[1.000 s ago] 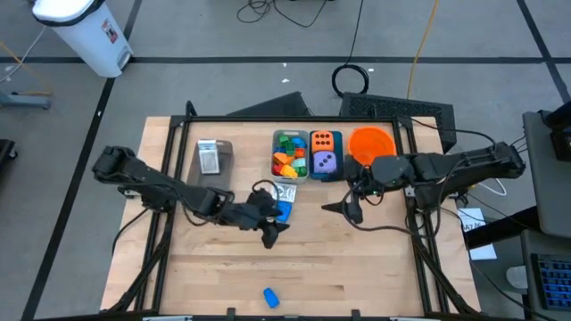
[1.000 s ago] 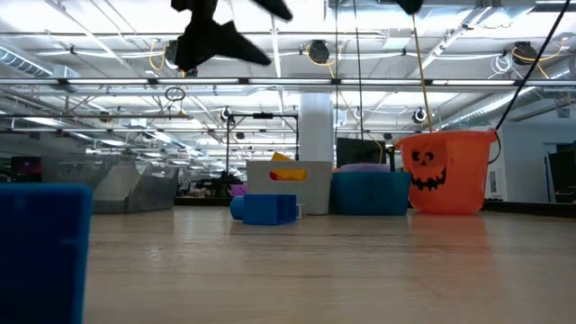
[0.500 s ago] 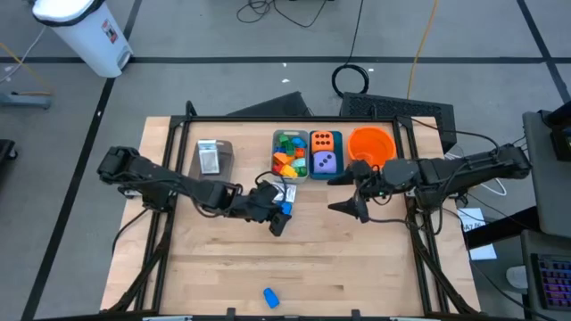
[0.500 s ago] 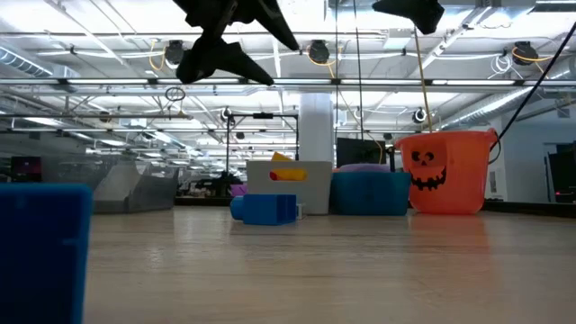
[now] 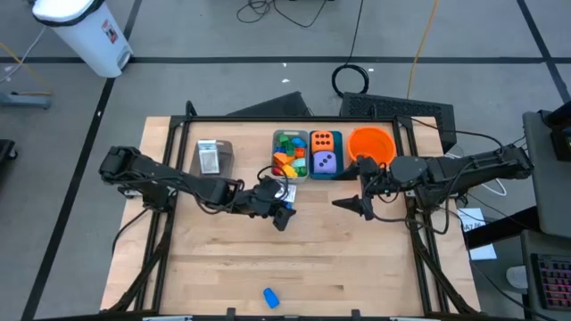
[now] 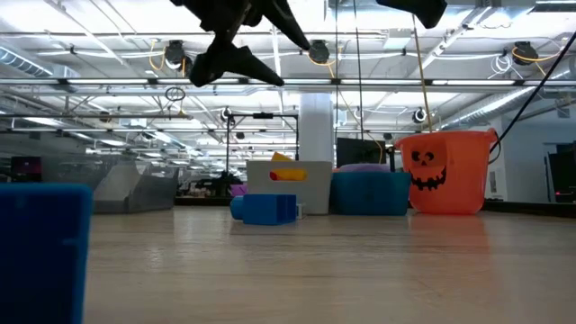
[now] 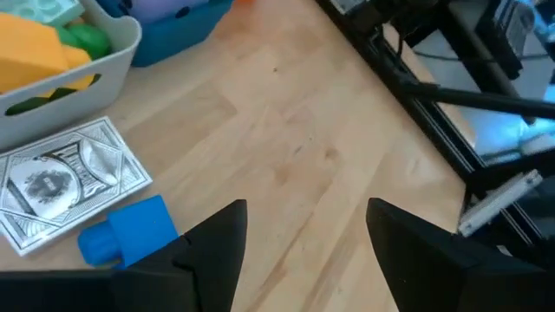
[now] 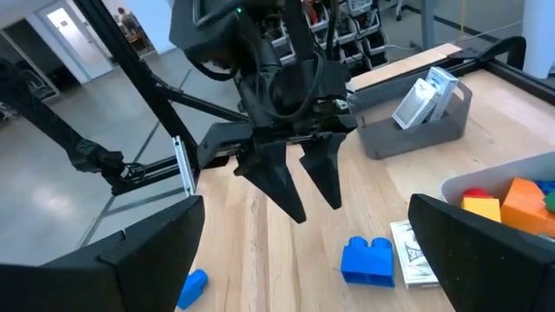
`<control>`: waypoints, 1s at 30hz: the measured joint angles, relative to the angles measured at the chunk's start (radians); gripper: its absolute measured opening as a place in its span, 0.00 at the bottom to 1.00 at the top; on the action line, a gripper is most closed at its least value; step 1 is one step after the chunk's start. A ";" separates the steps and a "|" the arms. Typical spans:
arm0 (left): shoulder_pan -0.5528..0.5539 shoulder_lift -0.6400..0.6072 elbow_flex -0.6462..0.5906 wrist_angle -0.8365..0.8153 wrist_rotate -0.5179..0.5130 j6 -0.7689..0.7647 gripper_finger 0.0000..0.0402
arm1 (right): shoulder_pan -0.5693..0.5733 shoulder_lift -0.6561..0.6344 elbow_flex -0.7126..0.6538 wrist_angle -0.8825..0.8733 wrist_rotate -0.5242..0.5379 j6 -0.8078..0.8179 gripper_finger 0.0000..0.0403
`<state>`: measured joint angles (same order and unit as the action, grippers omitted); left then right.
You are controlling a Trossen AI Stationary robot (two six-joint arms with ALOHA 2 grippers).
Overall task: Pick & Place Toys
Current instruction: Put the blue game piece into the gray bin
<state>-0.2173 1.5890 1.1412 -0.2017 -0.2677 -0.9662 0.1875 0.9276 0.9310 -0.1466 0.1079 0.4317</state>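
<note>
A blue brick (image 7: 130,232) lies flat on the table beside a white printed packet (image 7: 65,178), just in front of the bins. My left gripper (image 7: 303,234) hangs open above the table right next to that brick (image 5: 287,207), with nothing between its fingers. In the low view it (image 6: 247,45) is high over the brick (image 6: 265,207). My right gripper (image 5: 352,203) stands open in the air to the right, empty, facing the left gripper (image 8: 299,182). A second blue brick (image 5: 270,297) lies near the table's front edge.
Along the far side stand a grey bin (image 5: 211,158) holding a packet, a pale bin of coloured bricks (image 5: 289,154), a teal bin with an orange and a purple die (image 5: 325,153), and an orange bucket (image 5: 371,144). Bare wood lies between the bins and the front edge.
My left gripper has moved a little toward the table's far edge and right, closer to the blue brick and the bins, and has rolled about its own axis. My right gripper has drawn back slightly toward the table's right edge. The toys have not moved.
</note>
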 joint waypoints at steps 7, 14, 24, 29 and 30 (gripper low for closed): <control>0.000 0.061 0.001 -0.005 -0.021 -0.050 0.75 | 0.000 0.000 0.000 -0.001 0.022 -0.021 0.98; 0.001 0.184 0.000 0.024 0.058 -0.118 0.93 | -0.005 0.000 0.000 -0.005 0.026 -0.029 0.98; 0.045 0.224 -0.001 0.021 0.264 -0.092 0.94 | -0.005 0.000 0.000 -0.019 0.027 -0.052 0.98; 0.049 0.222 0.000 0.054 0.348 -0.047 0.92 | -0.005 0.000 0.000 -0.023 0.030 -0.055 0.98; 0.049 0.222 0.000 0.054 0.358 -0.029 0.92 | -0.005 0.000 0.000 -0.023 0.030 -0.055 0.98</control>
<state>-0.1680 1.8111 1.1412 -0.1481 0.0905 -0.9954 0.1822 0.9279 0.9310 -0.1692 0.1381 0.3769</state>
